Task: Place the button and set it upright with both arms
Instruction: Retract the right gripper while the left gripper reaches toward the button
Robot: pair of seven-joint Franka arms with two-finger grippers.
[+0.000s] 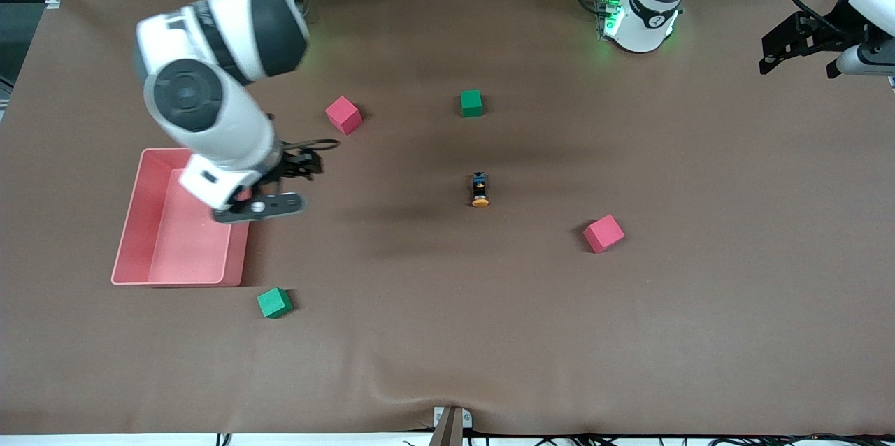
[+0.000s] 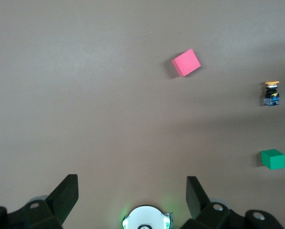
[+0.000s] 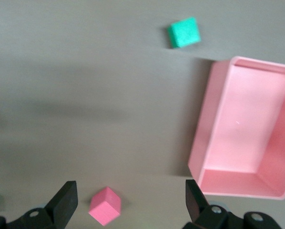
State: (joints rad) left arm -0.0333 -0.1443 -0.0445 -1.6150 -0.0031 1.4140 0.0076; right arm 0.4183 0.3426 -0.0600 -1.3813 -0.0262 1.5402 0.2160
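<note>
The button [image 1: 480, 189] lies on its side near the middle of the table, its orange cap toward the front camera and its bluish end away from it. It also shows in the left wrist view [image 2: 271, 93]. My right gripper [image 1: 302, 163] hangs open and empty over the table beside the pink tray, well toward the right arm's end from the button; in the right wrist view [image 3: 130, 198] its jaws stand wide apart. My left gripper [image 1: 797, 54] is open and empty, raised over the left arm's end of the table [image 2: 130, 191].
A pink tray [image 1: 178, 283] stands at the right arm's end [image 3: 204, 143]. Two pink cubes [image 1: 343, 114] [image 1: 603, 233] and two green cubes [image 1: 471, 103] [image 1: 274, 303] lie scattered around the button. The left arm's base [image 1: 640, 19] stands at the table's back edge.
</note>
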